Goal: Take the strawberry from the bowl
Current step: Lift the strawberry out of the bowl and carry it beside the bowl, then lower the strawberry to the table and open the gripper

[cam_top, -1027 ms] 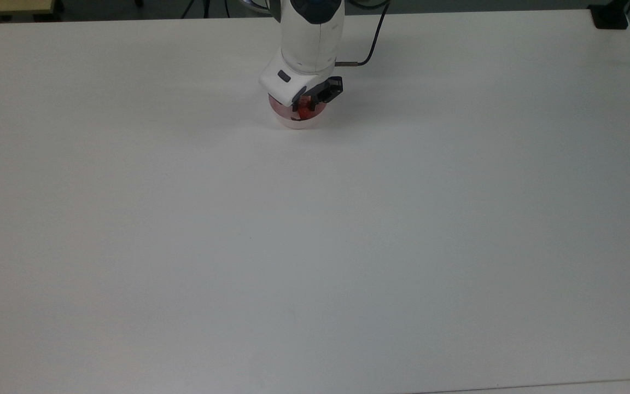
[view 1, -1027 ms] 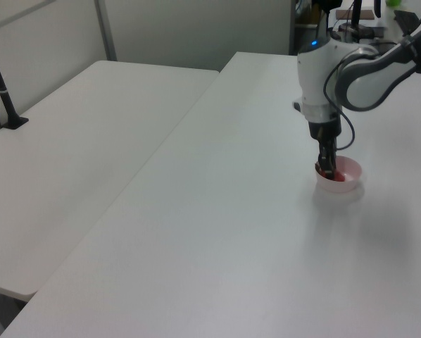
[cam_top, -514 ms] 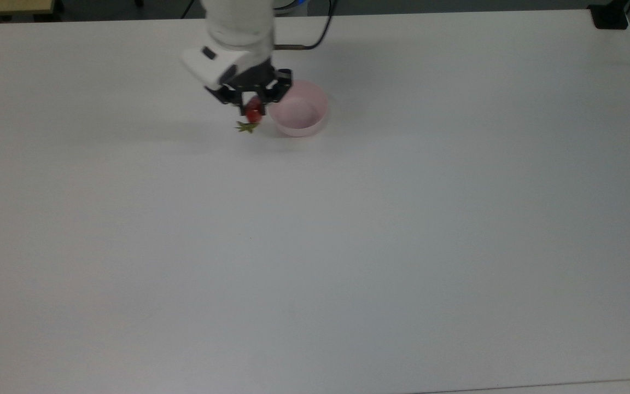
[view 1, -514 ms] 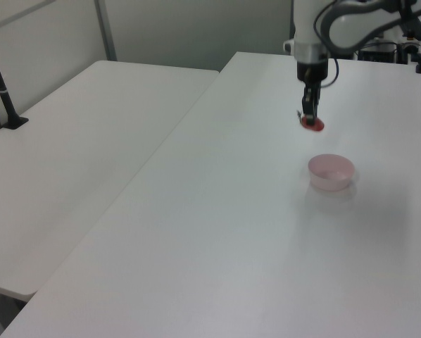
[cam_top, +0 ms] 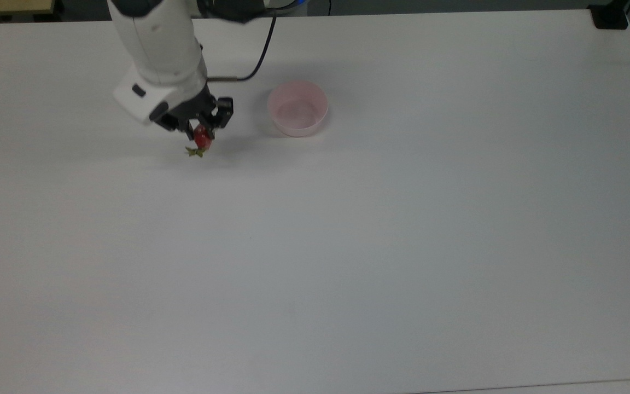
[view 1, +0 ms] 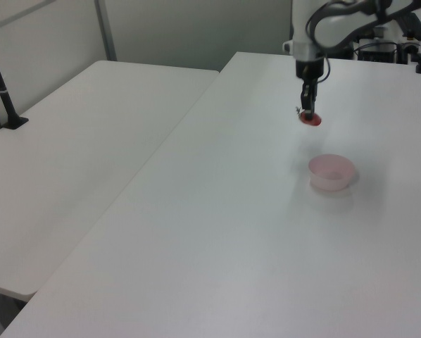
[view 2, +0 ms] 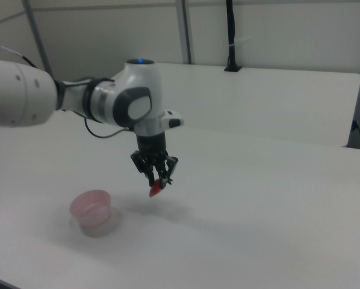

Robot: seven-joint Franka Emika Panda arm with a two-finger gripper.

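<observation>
Top view shows the gripper (cam_top: 201, 133) closed on the strawberry (cam_top: 202, 140), which is small, glossy and red, with its green leafy cap pointing down. It hangs above the white table (cam_top: 348, 246), near the far edge, clear of the surface in the right view. The pale pink bowl (cam_top: 298, 108) stands apart, toward the top view's right.

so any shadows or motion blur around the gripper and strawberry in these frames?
Top view: the gripper and strawberry look slightly smeared, with a faint soft shadow on the table beside them. Right view: a diffuse shadow lies under the strawberry and around the bowl. Left view: the strawberry is soft-edged, and the shadow by the bowl is pale.
</observation>
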